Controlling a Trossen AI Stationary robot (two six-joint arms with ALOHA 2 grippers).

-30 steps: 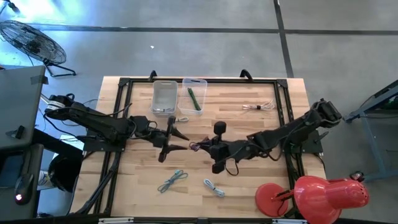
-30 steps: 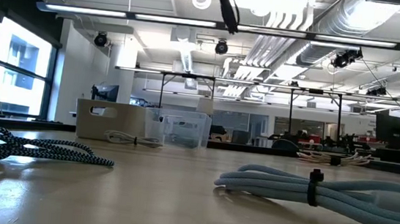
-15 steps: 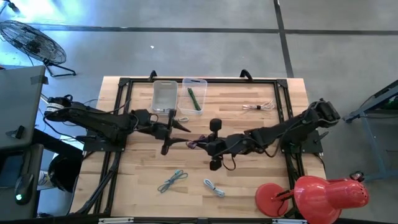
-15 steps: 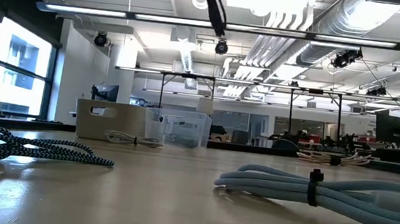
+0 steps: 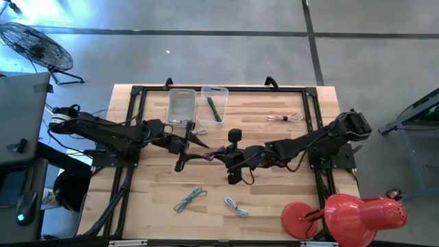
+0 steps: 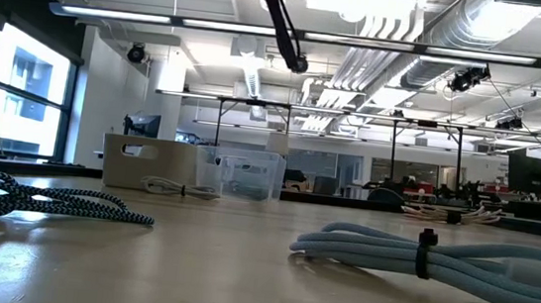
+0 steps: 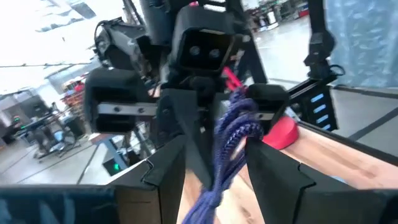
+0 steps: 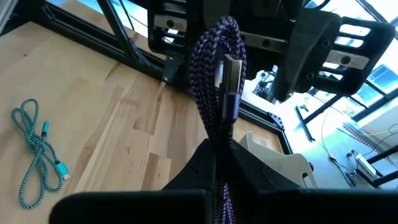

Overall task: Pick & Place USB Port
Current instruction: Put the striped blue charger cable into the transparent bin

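A purple braided USB cable (image 5: 214, 156), coiled into a bundle, hangs in the air over the middle of the table between both grippers. My right gripper (image 5: 222, 158) comes from the table's right and is shut on it. In the right wrist view the cable (image 8: 217, 56) stands up from the fingers with its metal plug (image 8: 233, 71) showing. My left gripper (image 5: 205, 151) comes from the left and is open. In the left wrist view its fingers (image 7: 168, 177) stand on either side of the cable (image 7: 235, 130); I see no touch. My right gripper pinches the lower end of the cable bundle (image 8: 216, 146) between its two fingers, coming level from the table's right. The bundle is lifted clear of the table and sticks out past the fingertips toward the left gripper, several strands together.
An off-white bin and, right of it, a clear bin stand at the far edge, the right one with a green thing inside. A white cable (image 5: 285, 118) lies far right. Two teal cables (image 5: 191, 199) (image 5: 235, 206) lie near the front. A red lamp (image 5: 343, 214) stands at the near right corner.
My right gripper has carried the purple cable toward the table's left and a little toward the far edge, up to the left gripper. The cable's free end now stands between the left gripper's open fingers.
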